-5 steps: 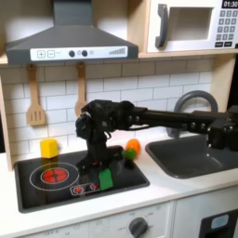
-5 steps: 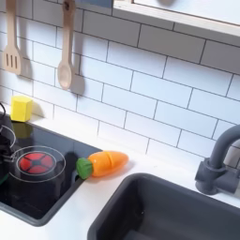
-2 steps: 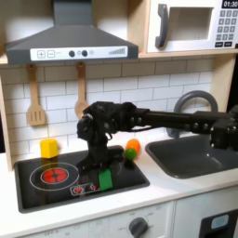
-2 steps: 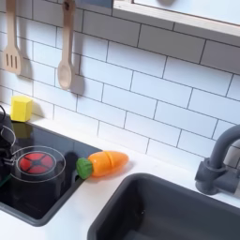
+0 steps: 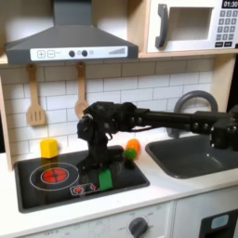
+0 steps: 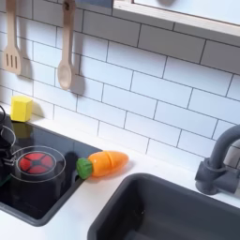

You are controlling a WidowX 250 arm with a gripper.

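In the first exterior view my black arm reaches in from the right, and the gripper [image 5: 96, 162] points down over the black stove top [image 5: 37, 191]. A small green block [image 5: 105, 177] lies on the stove just below and to the right of the fingertips. Whether the fingers touch it is too dark to make out. An orange carrot with a green top [image 5: 132, 147] lies on the white counter just behind the gripper, between stove and sink; in the second exterior view the carrot [image 6: 101, 164] rests beside the stove's right edge.
A red burner [image 5: 57, 173] marks the stove's left half. A yellow block [image 5: 48, 147] stands by the wall at the back left. Wooden utensils [image 5: 35, 98] hang on the tiles. The dark sink [image 5: 197, 156] with its grey faucet [image 5: 193, 99] lies to the right.
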